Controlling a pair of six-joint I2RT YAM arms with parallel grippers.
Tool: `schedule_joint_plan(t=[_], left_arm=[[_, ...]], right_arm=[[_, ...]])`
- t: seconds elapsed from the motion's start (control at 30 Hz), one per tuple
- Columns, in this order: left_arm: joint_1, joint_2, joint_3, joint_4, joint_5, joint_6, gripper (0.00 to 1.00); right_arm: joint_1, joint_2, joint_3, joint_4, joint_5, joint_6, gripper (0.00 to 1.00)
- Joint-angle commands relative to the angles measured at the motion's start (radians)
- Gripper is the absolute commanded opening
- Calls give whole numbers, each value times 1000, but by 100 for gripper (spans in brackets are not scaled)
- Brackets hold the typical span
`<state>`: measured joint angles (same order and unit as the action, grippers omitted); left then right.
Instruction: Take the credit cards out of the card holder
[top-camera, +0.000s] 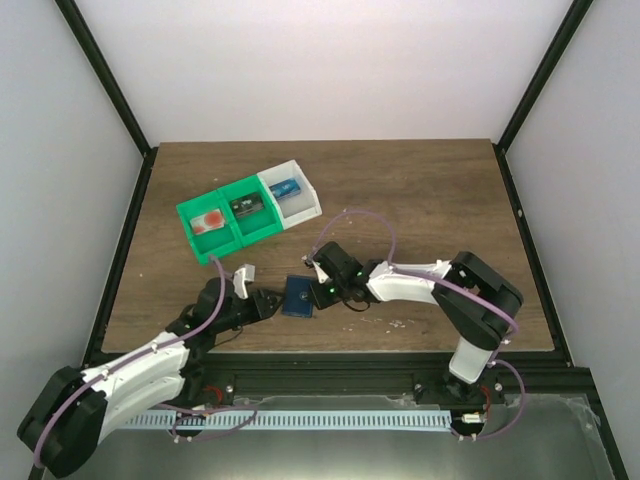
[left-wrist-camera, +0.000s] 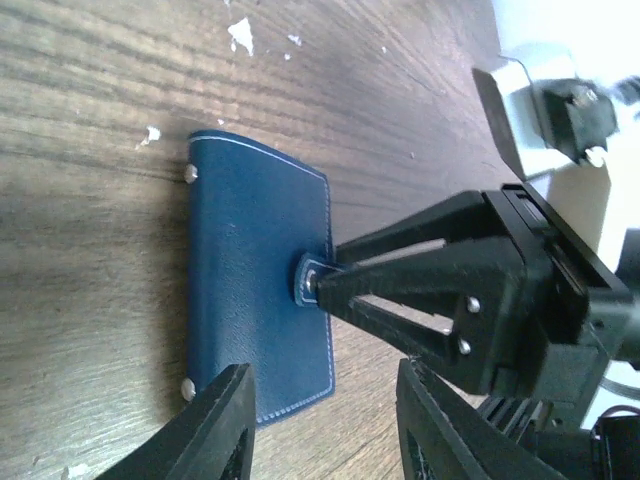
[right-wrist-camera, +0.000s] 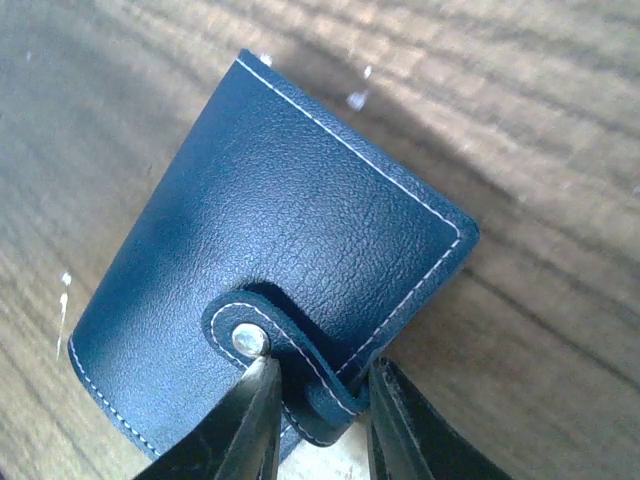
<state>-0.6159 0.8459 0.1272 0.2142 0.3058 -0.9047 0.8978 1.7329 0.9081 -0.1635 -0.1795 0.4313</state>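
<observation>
Green tray (top-camera: 245, 238) and white tray (top-camera: 305, 208) sit left of centre on the table (top-camera: 430, 200), close to my left gripper. There are small items in their compartments, too small to name. Nothing stands between my grippers and the card holder (top-camera: 298, 297), only white flecks (left-wrist-camera: 240, 35) on the wood. The card holder lies flat and closed, centre, close to the near edge, between my two grippers. My right gripper (right-wrist-camera: 322, 375) reaches in from the right, fingers almost together, pinched on the tab (right-wrist-camera: 290, 345) just past its snap (right-wrist-camera: 247, 341). My left gripper (left-wrist-camera: 322, 385) sits at the card holder's left side, fingers partly open, at one corner of the card holder. The finger on the right of its wrist view doesn't touch it; I can't tell if the other one does. The left gripper grips nothing.
</observation>
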Motion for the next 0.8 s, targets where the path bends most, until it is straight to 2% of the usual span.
schedule_joint_plan(t=[0.0,0.23,0.37,0.5,0.77], left_arm=[[-4,26,13,25,32,13,38],[-4,101,-8,106,83,5,25],[-5,174,-11,193,137,-19,24],[-8,261,-9,263,153,-44,27],[-23,432,-3,420,201,-85,28]], right_arm=[[20,-48,-78,-66,7,-69,24],[20,-175,-147,-110,48,-89,24],[19,-210,-138,-139,96,-79,24],[20,-237,-100,-167,199,25,29],[28,-227,6,-183,137,270,30]])
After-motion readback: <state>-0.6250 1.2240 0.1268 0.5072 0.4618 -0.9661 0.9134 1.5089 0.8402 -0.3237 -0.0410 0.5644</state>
